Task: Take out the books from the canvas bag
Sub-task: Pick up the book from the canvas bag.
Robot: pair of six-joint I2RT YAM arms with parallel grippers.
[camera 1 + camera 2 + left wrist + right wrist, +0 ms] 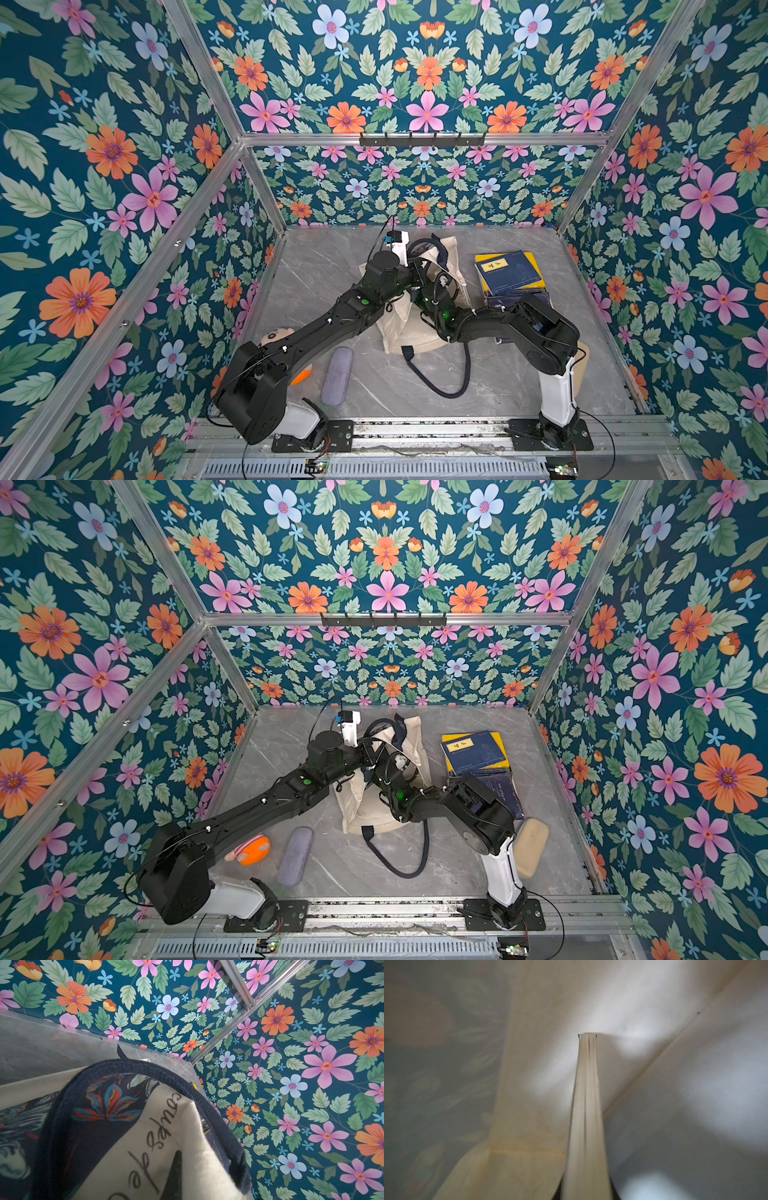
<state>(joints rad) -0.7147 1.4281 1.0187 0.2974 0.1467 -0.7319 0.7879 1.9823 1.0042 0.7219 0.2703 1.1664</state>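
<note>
Cream canvas bag [395, 328] slumps in the middle of the desk [332, 266], toward the far edge, with both your arms at its mouth. Your left hand [417, 266] is clamped shut on the bag's rim, beside a navy handle [128, 1068], and props the opening up. Your right hand [430, 291] is buried inside, jaws closed on a book [588, 1105]. Its wrist camera shows pale page edges running out from the grip, with canvas on every side.

Already out are the books [509, 272] stacked near the desk's right edge. A navy cover with a yellow label lies on top, a yellow one sits under it, and another navy volume [498, 791] lies lowest, partly hidden by your right arm. That makes at least three; the exact count cannot be told.

What is left, as it looks from here, is to draw the gripped book clear of the bag and set it with the others. Whether more lie deeper in cannot be told, since only this one shows inside. The lilac pouch [337, 376] near the front edge is no part of the job.
</note>
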